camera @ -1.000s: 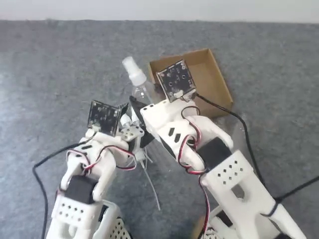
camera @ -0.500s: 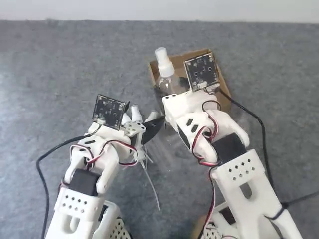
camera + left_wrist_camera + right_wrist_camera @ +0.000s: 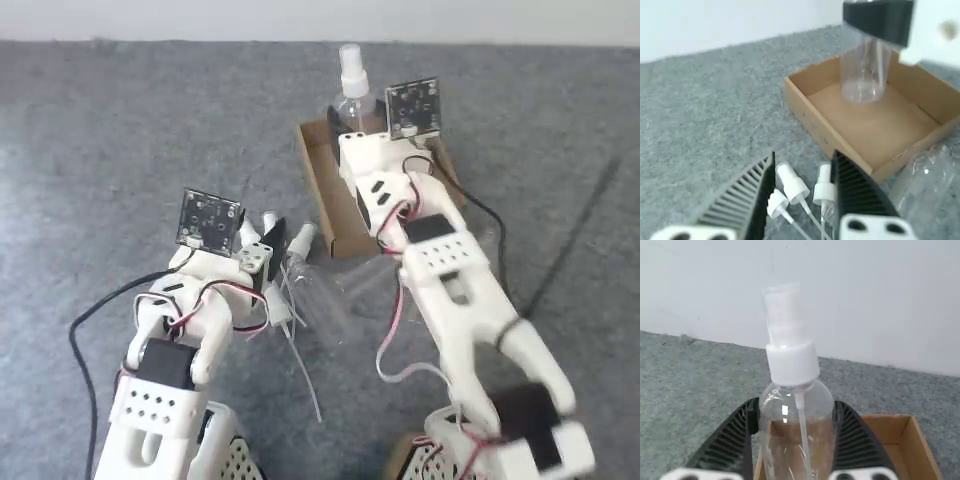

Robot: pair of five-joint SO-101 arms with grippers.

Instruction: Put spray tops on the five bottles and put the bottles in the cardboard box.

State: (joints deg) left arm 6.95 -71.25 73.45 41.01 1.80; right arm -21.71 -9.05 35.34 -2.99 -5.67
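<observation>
Right gripper (image 3: 796, 437): closed around the body of one clear bottle (image 3: 795, 410), which stands upright and carries a fitted white spray top (image 3: 790, 357). We log this bottle inside the outline of the cardboard box (image 3: 318, 190), over the half of the box farthest from the arms. We cannot tell whether its base touches the box floor.

Left gripper (image 3: 802, 162): jaws apart, nothing between them. We log it outside the box, near the box's nearest corner.

Loose spray tops (image 3: 792, 182): four, white, with thin dip tubes, lying on the grey table cover (image 3: 120, 130) under the left gripper and a short way from the box's near wall.

Second bottle (image 3: 930, 175): clear, lying on its side on the cover, just beside the box's outer near wall. We cannot tell whether it has a top.
</observation>
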